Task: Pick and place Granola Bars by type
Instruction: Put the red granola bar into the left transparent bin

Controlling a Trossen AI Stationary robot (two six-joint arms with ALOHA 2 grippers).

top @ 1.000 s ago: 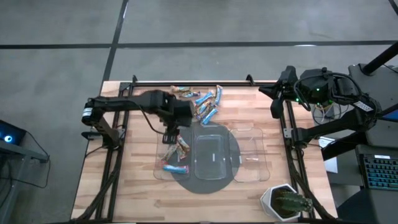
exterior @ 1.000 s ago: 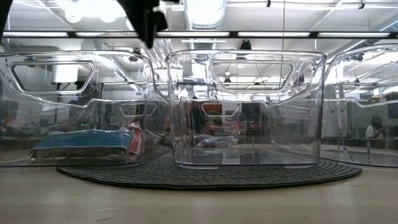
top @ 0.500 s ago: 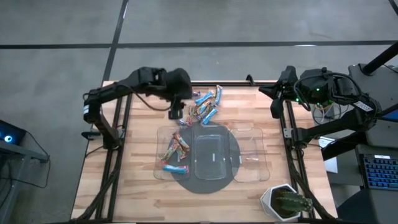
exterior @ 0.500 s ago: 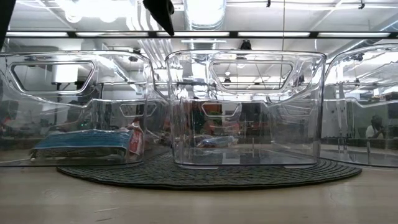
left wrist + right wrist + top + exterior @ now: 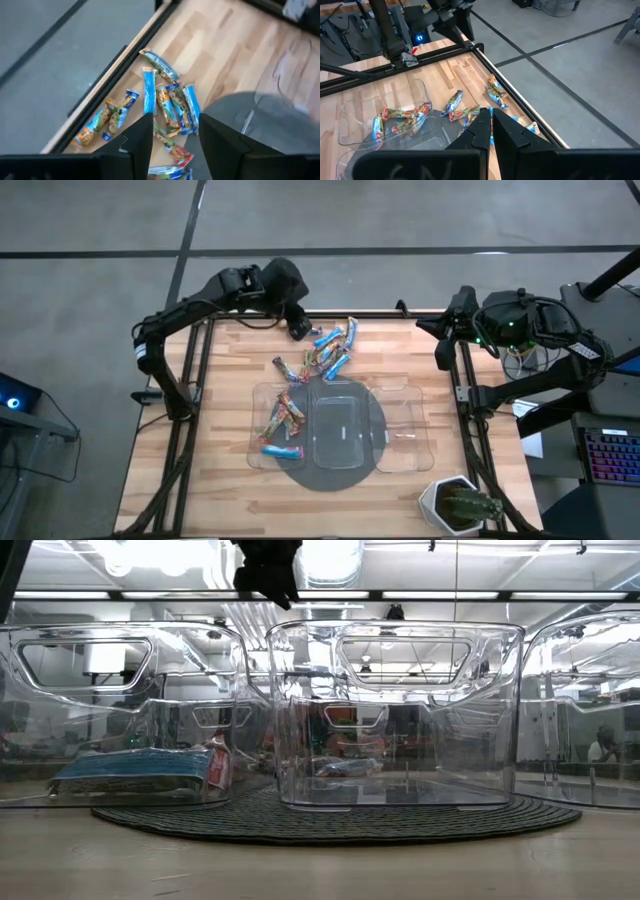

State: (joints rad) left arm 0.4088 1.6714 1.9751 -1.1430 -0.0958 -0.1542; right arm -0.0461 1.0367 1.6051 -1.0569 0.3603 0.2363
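The left gripper [image 5: 297, 330] hangs over the far edge of the tabletop [image 5: 220, 460], just beside the loose pile of Granola Bars [image 5: 328, 350]. Its fingers [image 5: 137, 142] stand apart with nothing between them. From low down, only its dark tip shows at the top, and the arm above is cut off.

The pile lies on the tabletop just behind the three clear trays [image 5: 338, 423]. Blue and orange-brown wrappers overlap, so I cannot count them. More bars [image 5: 280, 425] lie in the left tray, one of them blue. From low down, the shiny walls blur what is inside.

The right gripper [image 5: 491, 116] waits over the far right corner of the tabletop, far from the pile, with its fingers pressed together. From above, its tip is easy to make out.
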